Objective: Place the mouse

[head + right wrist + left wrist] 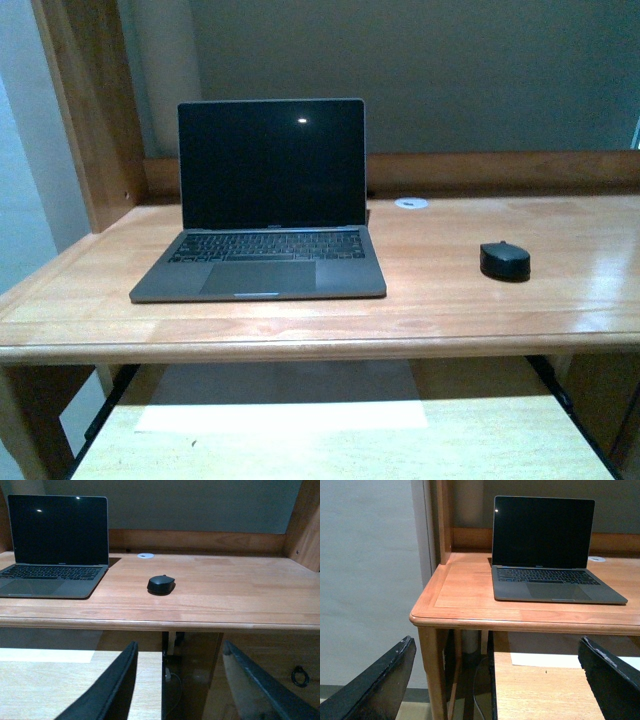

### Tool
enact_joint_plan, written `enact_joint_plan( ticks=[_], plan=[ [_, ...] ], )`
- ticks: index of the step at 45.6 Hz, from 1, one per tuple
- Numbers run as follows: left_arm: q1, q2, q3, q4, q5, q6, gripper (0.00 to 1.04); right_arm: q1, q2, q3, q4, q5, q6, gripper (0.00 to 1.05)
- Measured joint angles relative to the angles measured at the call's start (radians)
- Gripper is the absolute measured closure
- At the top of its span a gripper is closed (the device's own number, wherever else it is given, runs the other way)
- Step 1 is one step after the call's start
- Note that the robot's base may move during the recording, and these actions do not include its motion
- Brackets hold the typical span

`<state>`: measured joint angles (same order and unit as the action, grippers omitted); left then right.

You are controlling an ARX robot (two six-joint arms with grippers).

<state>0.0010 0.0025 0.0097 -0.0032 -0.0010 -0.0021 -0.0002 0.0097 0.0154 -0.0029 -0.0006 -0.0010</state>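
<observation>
The mouse [505, 261] sits alone on the desk [440, 300], toward its right side, about midway between front and back edge, well apart from the open laptop [265, 205] on the left. Its domed, matte shell could slip out of a shallow pinch, or a low approach could clip the desk's front edge. The right gripper [175, 690] and left gripper [495, 680] both hang below and before that edge, fingers spread wide, holding nothing.

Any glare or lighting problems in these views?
Front view: small light reflection on the dark laptop screen, sheen on the desk right of the mouse. Both wrist views: similar specks on the screen, image otherwise sharp, evenly lit.
</observation>
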Motion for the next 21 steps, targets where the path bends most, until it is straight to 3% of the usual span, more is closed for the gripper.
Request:
enact_joint_plan(
  ticks=[6, 9, 21],
  plan=[
    [0.000, 0.000, 0.000, 0.000, 0.000, 0.000, 0.07, 0.000, 0.000, 0.000, 0.000, 0.000, 0.000, 0.19],
    [0.000, 0.000, 0.000, 0.000, 0.000, 0.000, 0.07, 0.000, 0.000, 0.000, 0.000, 0.000, 0.000, 0.06],
    [0.000, 0.000, 0.000, 0.000, 0.000, 0.000, 0.07, 0.000, 0.000, 0.000, 0.000, 0.000, 0.000, 0.07]
  ],
)
